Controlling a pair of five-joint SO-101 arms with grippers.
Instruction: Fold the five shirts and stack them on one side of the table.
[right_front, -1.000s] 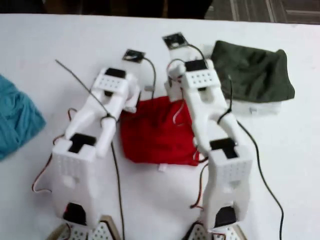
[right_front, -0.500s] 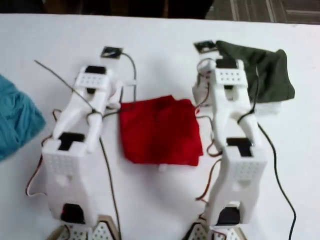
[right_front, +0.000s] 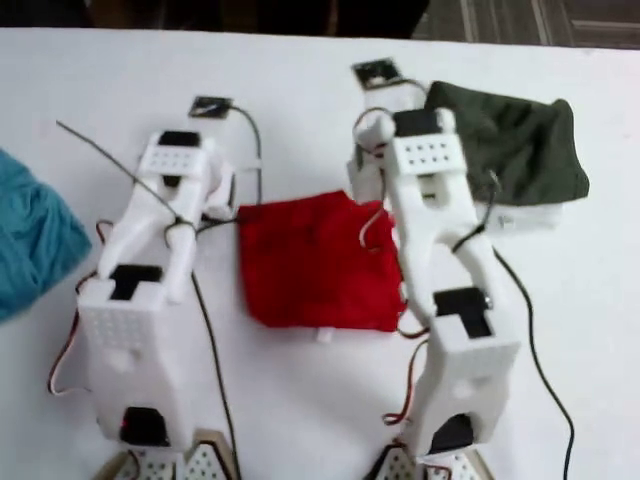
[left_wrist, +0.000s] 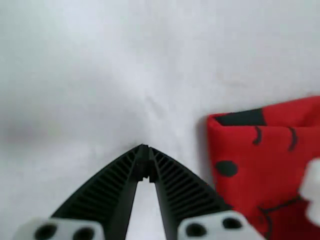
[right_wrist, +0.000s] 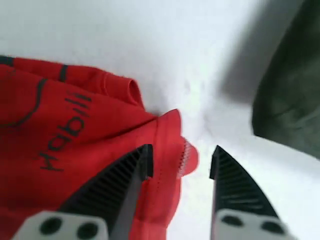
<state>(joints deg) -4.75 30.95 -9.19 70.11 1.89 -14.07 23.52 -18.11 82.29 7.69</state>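
A folded red shirt (right_front: 318, 262) lies on the white table between the two arms. My left gripper (left_wrist: 145, 177) is shut with nothing in it, over bare table just beside the red shirt's (left_wrist: 265, 160) far left corner. My right gripper (right_wrist: 180, 162) is open, its jaws standing on either side of the red shirt's (right_wrist: 85, 150) far right corner, where a hem sticks up. A folded dark green shirt (right_front: 510, 140) lies at the far right on a white one (right_front: 520, 215). A teal shirt (right_front: 35, 235) sits crumpled at the left edge.
Cables run from both arms across the table, one along the red shirt's left side (right_front: 215, 330). Two small black squares (right_front: 210, 105) (right_front: 376, 72) sit on the arms' far ends. The table's far edge is bare white.
The right arm swung right toward the green shirt, then came back left to the red shirt's far right corner. The left arm moved left off the red shirt and stays there.
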